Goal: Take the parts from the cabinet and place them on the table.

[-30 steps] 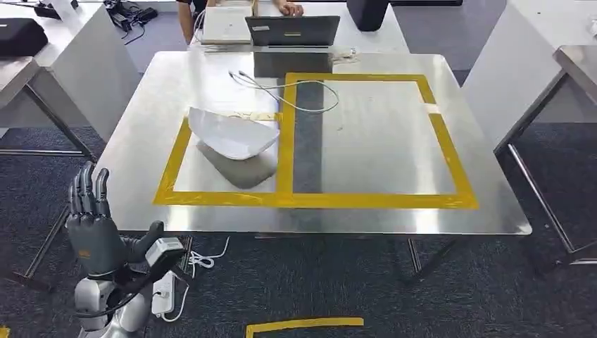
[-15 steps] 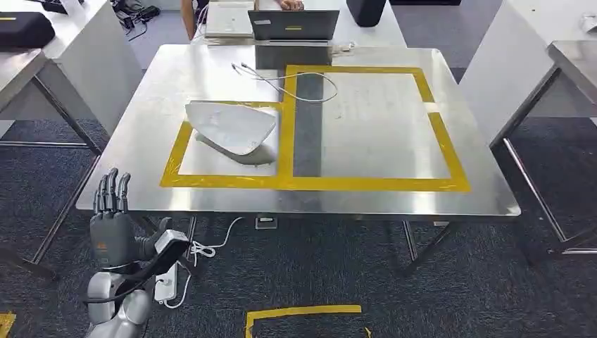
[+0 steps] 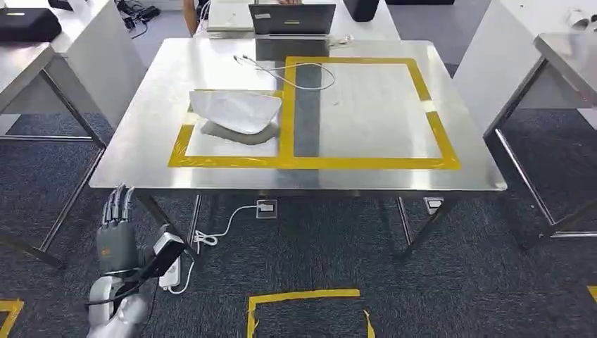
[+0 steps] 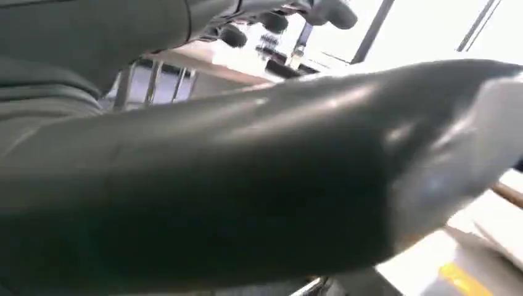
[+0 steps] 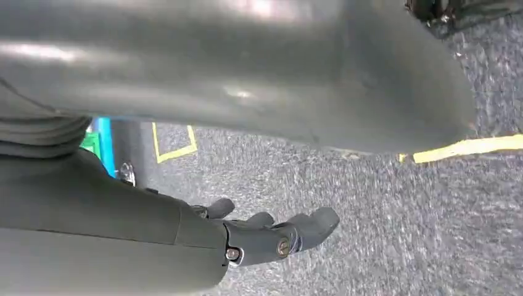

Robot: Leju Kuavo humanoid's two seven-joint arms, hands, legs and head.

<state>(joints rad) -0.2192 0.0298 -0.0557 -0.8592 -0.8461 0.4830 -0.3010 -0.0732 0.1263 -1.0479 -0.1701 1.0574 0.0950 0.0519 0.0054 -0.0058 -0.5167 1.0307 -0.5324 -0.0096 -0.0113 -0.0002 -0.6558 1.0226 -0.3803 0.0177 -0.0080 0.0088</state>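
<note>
Table (image 3: pixel 141 151), steel-topped, large, standing on blue-grey carpet (image 3: pixel 338 246); its surface carries a rectangle of yellow tape (image 3: pixel 436 134) split by one upright strip into a smaller left field and a larger right field. Side tables, steel: one at the left edge (image 3: pixel 21 67) bearing a black case (image 3: pixel 28 24), one at the right edge (image 3: pixel 567 60). Laptop (image 3: pixel 292 19), dark, open, at the table's far edge. Part (image 3: pixel 236 111), white, flat and curved in outline, lying on the table at the upper end of the left taped field, overlapping the tape there, well apart from both hands. Left hand (image 3: pixel 117 236), grey, raised below the table's near-left corner over the carpet, fingers (image 3: pixel 120 203) straight, upright and close together, thumb out to the side, holding nothing. Right hand (image 5: pixel 271 237), seen from the right wrist view hanging over the carpet, fingers slightly curled and apart, nothing held. Floor tape (image 3: pixel 306 299), yellow, marking a box on the carpet near the robot. Cable (image 3: pixel 288 70), thin and white, looped on the table's far half across the tape. Power strip (image 3: pixel 171 274), white, on the carpet just beside the left hand, its cord running to a socket (image 3: pixel 266 208) under the table edge.
</note>
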